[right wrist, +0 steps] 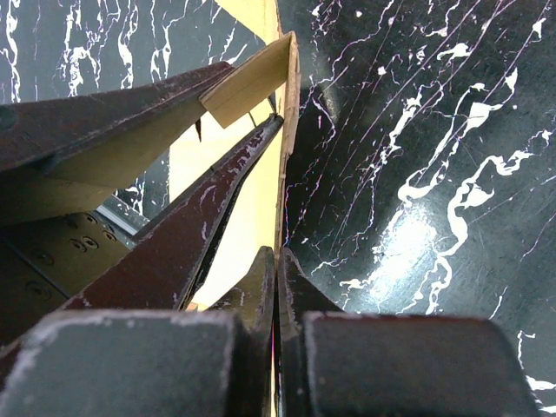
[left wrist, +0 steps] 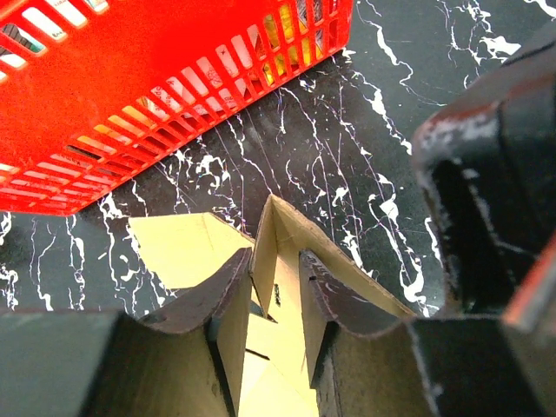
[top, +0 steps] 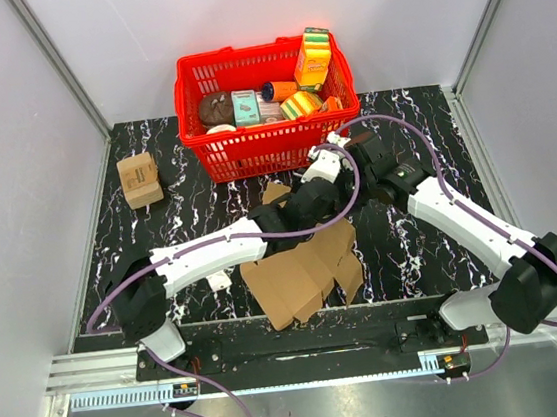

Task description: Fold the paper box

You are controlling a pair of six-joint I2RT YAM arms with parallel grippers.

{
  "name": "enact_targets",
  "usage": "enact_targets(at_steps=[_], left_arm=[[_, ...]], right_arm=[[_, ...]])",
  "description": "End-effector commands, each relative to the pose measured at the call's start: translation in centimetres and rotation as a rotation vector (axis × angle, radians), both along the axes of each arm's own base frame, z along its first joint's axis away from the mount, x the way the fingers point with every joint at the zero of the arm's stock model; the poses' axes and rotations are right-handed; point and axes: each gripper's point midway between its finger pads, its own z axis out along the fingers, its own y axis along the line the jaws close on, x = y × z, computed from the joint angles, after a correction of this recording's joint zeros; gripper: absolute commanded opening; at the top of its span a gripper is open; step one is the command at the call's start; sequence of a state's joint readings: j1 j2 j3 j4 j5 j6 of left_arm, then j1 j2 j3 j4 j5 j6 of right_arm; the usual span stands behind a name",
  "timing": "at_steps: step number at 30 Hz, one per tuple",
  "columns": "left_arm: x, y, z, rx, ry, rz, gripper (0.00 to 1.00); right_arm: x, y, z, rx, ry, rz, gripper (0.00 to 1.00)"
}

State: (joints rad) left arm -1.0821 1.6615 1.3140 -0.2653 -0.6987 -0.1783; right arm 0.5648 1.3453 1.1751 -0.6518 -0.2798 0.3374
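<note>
The paper box [top: 301, 271] lies at six o'clock from the red basket [top: 252, 149]. The right gripper [right wrist: 276, 256] pinches its raised flap; the left gripper [left wrist: 276, 261] straddles it, narrowly parted — it should press the crease slowly, squarely.

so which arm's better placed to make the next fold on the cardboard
Left, probably. The right end effector is shut on a raised edge of the paper box, anchoring it. The left end effector stands open astride an upright flap, free to push it over.
</note>
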Motion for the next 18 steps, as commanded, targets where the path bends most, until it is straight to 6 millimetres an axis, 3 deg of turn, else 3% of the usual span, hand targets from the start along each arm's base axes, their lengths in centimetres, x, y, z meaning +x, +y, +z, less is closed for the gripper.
enact_targets(at_steps=[1,6,11,13,15,17,18], left_arm=[[-0.3,-1.8,1.6,-0.055,-0.017,-0.014,0.34],[-0.8,-1.4,1.9,-0.091,-0.010,-0.018,0.40],[-1.7,-0.3,3.7,-0.188,-0.007,-0.052,0.50],[-1.6,1.1,5.4,-0.249,-0.012,-0.044,0.52],[-1.8,2.5,5.4,-0.274,-0.004,-0.043,0.54],[-1.9,4.9,6.2,-0.326,-0.010,-0.030,0.56],[-2.2,6.1,7.6,-0.372,-0.030,-0.030,0.57]], right_arm=[[0.8,2.0,4.3,0.111,-0.109,0.044,0.00],[0.9,1.6,4.1,0.096,-0.118,0.030,0.00],[1.0,1.2,4.0,0.082,-0.132,0.021,0.00],[1.1,0.8,4.1,0.070,-0.151,0.011,0.00],[1.2,0.4,3.8,0.044,-0.167,0.008,0.00],[1.1,0.0,3.7,0.020,-0.182,0.019,0.00],[1.1,-0.1,3.6,0.009,-0.189,0.027,0.00]])
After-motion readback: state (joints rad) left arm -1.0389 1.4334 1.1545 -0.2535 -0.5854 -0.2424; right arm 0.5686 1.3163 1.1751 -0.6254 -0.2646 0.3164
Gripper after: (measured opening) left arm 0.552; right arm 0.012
